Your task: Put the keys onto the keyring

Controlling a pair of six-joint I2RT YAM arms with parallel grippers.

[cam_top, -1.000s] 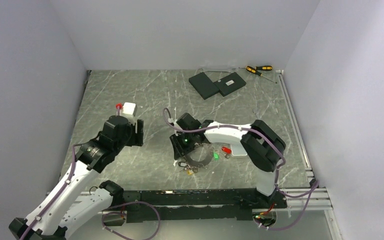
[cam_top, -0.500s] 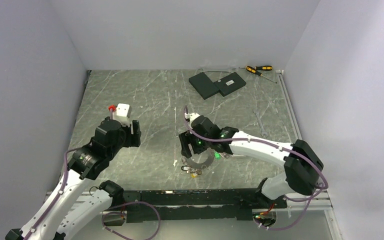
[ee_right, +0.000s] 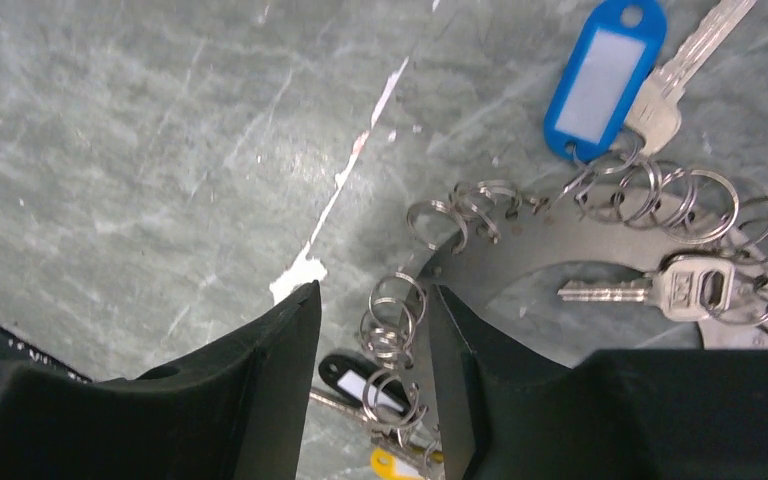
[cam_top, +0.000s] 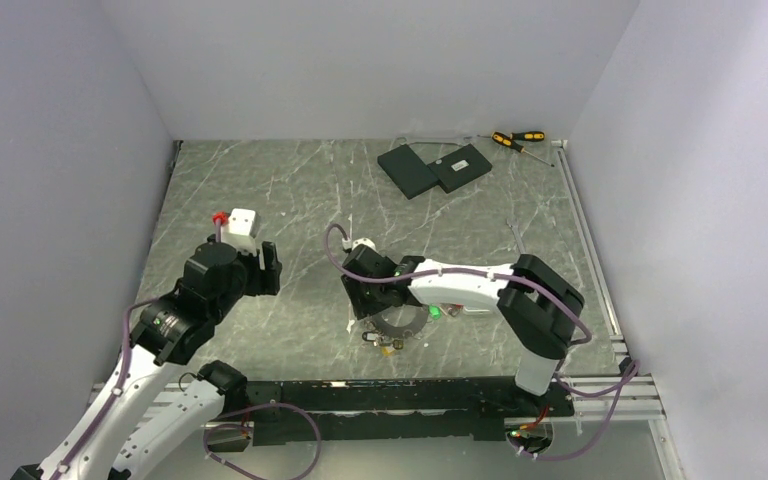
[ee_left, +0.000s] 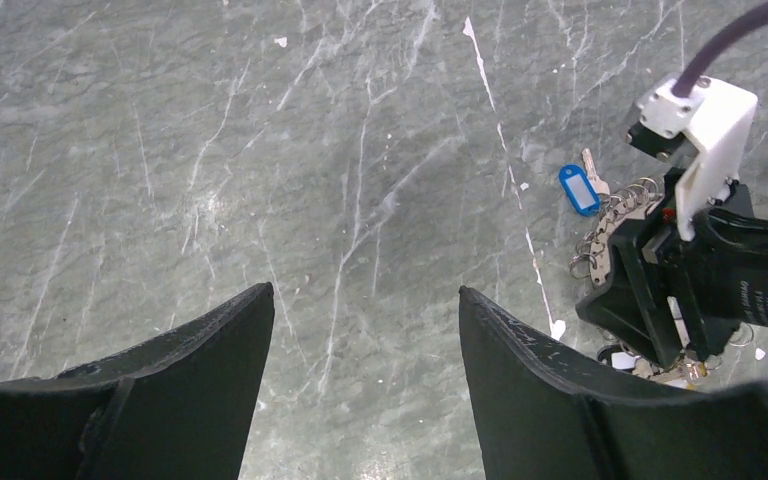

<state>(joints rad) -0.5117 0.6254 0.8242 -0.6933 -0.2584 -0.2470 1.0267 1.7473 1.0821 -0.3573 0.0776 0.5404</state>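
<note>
Since my right gripper (ee_right: 375, 300) stands narrowly spread astride the loops (ee_right: 392, 330) on the rim of the keyring (ee_right: 560, 255), I fear closing could drag it askew, while my left gripper (ee_left: 363, 300) hangs spread, well away from it.

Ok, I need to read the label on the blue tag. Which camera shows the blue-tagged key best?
The right wrist view: the blue-tagged key lies close up, with the tag and its silver blade sharp and uncovered. The left wrist view shows it small and far off, near the other arm. In the top view I cannot make it out.
</note>
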